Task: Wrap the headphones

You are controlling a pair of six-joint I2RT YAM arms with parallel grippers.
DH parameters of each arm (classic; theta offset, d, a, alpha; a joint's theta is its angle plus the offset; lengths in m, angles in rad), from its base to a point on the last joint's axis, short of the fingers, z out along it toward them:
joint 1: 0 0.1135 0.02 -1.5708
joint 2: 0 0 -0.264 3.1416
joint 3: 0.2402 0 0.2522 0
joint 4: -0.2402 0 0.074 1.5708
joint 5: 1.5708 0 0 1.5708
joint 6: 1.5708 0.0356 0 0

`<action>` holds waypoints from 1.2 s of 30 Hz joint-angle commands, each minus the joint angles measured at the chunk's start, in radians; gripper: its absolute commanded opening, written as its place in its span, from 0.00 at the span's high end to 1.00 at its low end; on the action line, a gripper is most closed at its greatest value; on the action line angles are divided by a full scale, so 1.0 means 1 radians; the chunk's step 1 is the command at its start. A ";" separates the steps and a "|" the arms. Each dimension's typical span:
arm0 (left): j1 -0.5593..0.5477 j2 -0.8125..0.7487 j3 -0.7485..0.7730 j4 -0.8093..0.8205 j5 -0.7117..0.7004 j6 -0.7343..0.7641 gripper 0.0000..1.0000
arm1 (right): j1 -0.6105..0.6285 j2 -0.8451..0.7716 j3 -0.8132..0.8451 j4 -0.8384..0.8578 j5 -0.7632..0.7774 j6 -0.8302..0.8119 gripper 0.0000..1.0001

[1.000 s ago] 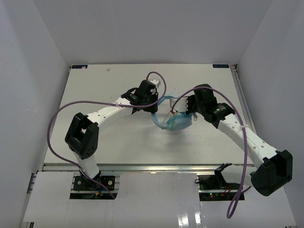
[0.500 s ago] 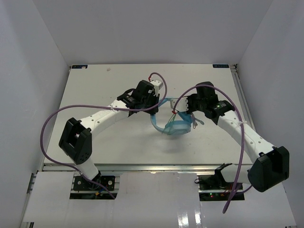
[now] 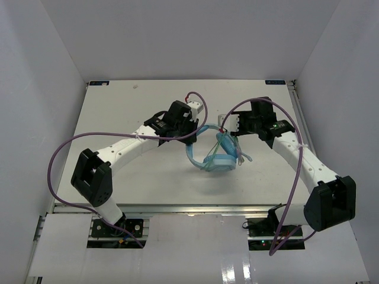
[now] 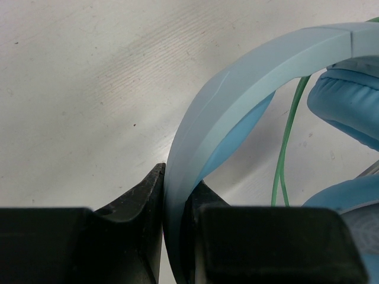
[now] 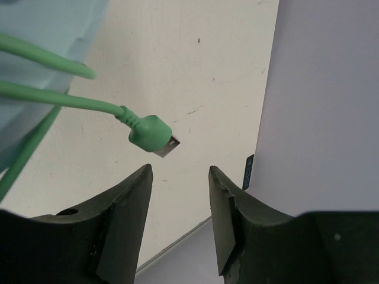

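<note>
The light blue headphones [image 3: 216, 158] are at the table's middle, ear cups toward the near side. My left gripper [image 3: 192, 132] is shut on the headband [image 4: 237, 100], which runs up between its jaws [image 4: 176, 189]. A padded ear cup [image 4: 349, 100] and the pale green cord [image 4: 283, 160] lie just beyond. My right gripper [image 3: 230, 126] stands at the headphones' far right, open and empty. In the right wrist view its jaws [image 5: 180, 177] are apart, with the green plug [image 5: 151, 135] free just ahead of the left finger. The cord [image 5: 53, 97] leads off left.
White walls enclose the table on three sides; the wall [image 5: 323, 89] is well away from the right gripper. Thick purple cables [image 3: 59, 160] loop off both arms. The table's right edge rail [image 3: 299, 112] runs beside the right arm.
My right arm has moved slightly toward the back of the table and its gripper sits at about the same height beside the headphones. The headphones have shifted slightly left and nearer. The left gripper keeps its hold.
</note>
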 commanded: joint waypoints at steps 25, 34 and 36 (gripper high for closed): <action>0.241 0.119 0.004 0.133 -0.007 -0.253 1.00 | -0.301 -0.207 -0.131 -0.038 -0.445 0.554 0.20; 0.303 0.337 0.190 0.126 -0.143 -0.291 1.00 | -0.301 -0.570 -0.415 0.044 -0.601 0.741 0.07; 0.308 0.358 0.210 0.126 -0.153 -0.298 1.00 | -0.301 -0.612 -0.457 0.053 -0.612 0.763 0.07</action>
